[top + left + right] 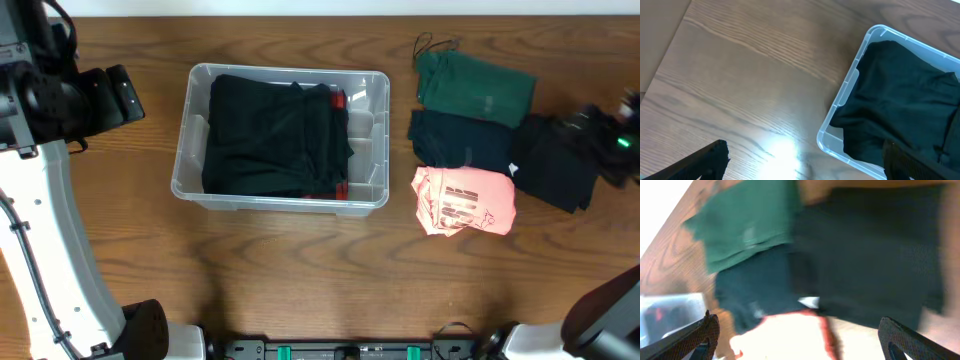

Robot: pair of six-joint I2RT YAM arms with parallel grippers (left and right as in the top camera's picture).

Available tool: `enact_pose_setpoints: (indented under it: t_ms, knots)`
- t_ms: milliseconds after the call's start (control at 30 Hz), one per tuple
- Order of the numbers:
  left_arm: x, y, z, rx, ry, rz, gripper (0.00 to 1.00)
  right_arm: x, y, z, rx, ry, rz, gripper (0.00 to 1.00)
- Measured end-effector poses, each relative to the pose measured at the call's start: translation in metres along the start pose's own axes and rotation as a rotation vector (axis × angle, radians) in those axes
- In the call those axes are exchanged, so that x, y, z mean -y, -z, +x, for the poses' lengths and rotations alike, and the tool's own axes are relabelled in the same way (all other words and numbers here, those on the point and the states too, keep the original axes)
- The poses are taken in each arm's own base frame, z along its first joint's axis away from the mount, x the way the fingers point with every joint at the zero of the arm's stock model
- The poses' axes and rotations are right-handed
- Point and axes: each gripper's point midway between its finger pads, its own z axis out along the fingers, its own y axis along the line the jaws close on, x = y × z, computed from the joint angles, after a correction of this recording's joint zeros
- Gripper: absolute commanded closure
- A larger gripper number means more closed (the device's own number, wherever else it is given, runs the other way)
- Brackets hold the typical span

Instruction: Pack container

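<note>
The clear plastic container (190, 150) stands left of centre with a folded black garment (275, 135) in it; a red edge shows at its right side. It also shows in the left wrist view (840, 100). Right of it lie folded clothes: a green one (475, 85), a dark navy one (460, 140), a pink one (465, 200) and a black one (550, 165). My left gripper (805, 162) is open and empty above the table left of the container. My right gripper (800, 337) is open, blurred, above the clothes pile.
The wooden table (300, 270) runs to the front edge, where the arm bases stand. The left arm (40, 200) rises along the left side. The right arm (610, 135) hangs over the far right by the black garment.
</note>
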Motion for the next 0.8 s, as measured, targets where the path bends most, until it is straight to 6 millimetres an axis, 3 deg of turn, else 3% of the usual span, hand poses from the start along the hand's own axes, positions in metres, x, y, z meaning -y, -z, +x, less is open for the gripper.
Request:
enact_pose_setpoints:
  t_ms: [167, 333, 600, 800]
  knots:
    - [0.000, 0.000, 0.000, 0.000, 0.000, 0.000, 0.02, 0.057, -0.005, -0.010, -0.003, -0.095, 0.012, 0.01]
    - [0.000, 0.000, 0.000, 0.000, 0.000, 0.000, 0.02, 0.087, -0.025, -0.013, -0.021, -0.108, 0.013, 0.01]
    - [0.000, 0.000, 0.000, 0.000, 0.000, 0.000, 0.02, 0.123, -0.075, -0.003, -0.092, -0.143, 0.009, 0.01]
    - [0.000, 0.000, 0.000, 0.000, 0.000, 0.000, 0.02, 0.131, -0.087, -0.003, -0.094, -0.132, 0.008, 0.02]
